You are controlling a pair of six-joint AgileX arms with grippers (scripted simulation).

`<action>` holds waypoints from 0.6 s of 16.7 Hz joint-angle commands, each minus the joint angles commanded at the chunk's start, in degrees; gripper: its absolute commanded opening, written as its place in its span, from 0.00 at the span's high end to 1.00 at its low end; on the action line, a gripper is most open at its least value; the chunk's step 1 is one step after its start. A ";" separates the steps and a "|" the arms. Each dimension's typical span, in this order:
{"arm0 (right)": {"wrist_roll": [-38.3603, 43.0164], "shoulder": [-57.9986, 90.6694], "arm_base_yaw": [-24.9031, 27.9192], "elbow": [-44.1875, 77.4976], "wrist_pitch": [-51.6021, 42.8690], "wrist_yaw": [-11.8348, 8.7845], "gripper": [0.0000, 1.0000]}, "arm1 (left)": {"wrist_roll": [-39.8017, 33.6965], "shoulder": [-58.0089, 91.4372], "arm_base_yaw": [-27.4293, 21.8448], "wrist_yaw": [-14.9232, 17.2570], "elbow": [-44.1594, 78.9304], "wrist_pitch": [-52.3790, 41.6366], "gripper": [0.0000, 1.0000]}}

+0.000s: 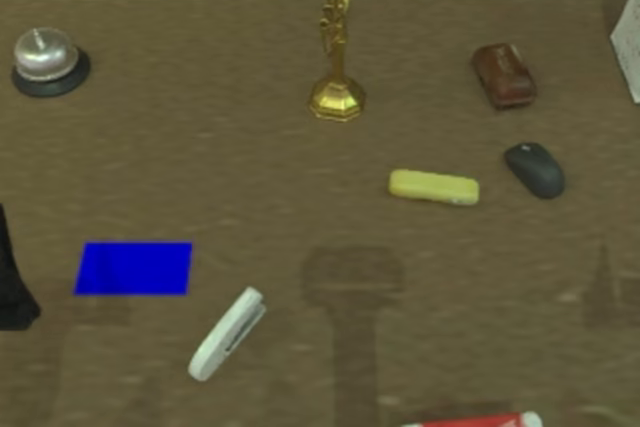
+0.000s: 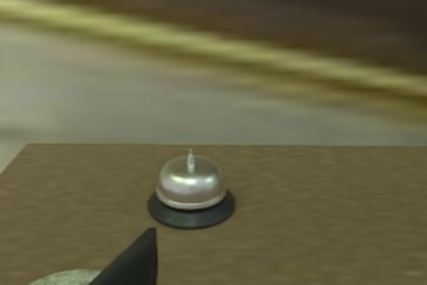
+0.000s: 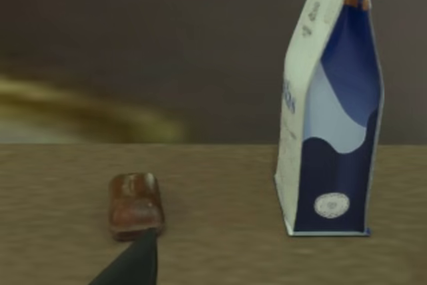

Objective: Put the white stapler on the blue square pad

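The white stapler (image 1: 228,334) lies slantwise on the brown table near the front, left of centre. The blue square pad (image 1: 133,268) lies flat just up and to the left of it, with a small gap between them. My left gripper (image 1: 14,282) shows as a dark shape at the table's left edge, beside the pad and apart from both things. Only a dark tip of it (image 2: 132,263) appears in the left wrist view. My right gripper (image 3: 133,265) is out of the top view; its wrist view shows one dark tip. Neither wrist view shows stapler or pad.
A silver bell (image 1: 48,59) sits at the back left. A gold stand (image 1: 337,57) rises at back centre. On the right are a brown block (image 1: 504,75), a black mouse (image 1: 535,169), a yellow stapler (image 1: 433,187) and a white-and-blue carton (image 3: 333,111). A red-and-white tube (image 1: 480,420) lies at the front edge.
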 joint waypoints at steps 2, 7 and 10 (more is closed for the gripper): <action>0.00 0.00 0.00 0.00 0.00 0.00 0.00 | 0.00 0.02 -0.01 0.00 0.02 -0.02 0.00; 0.00 0.00 0.00 0.00 0.00 0.00 0.00 | -0.24 9.13 -4.13 0.10 8.34 -6.98 0.00; 0.00 0.00 0.00 0.00 0.00 0.00 0.00 | -0.41 21.89 -8.78 -0.01 17.99 -15.30 0.00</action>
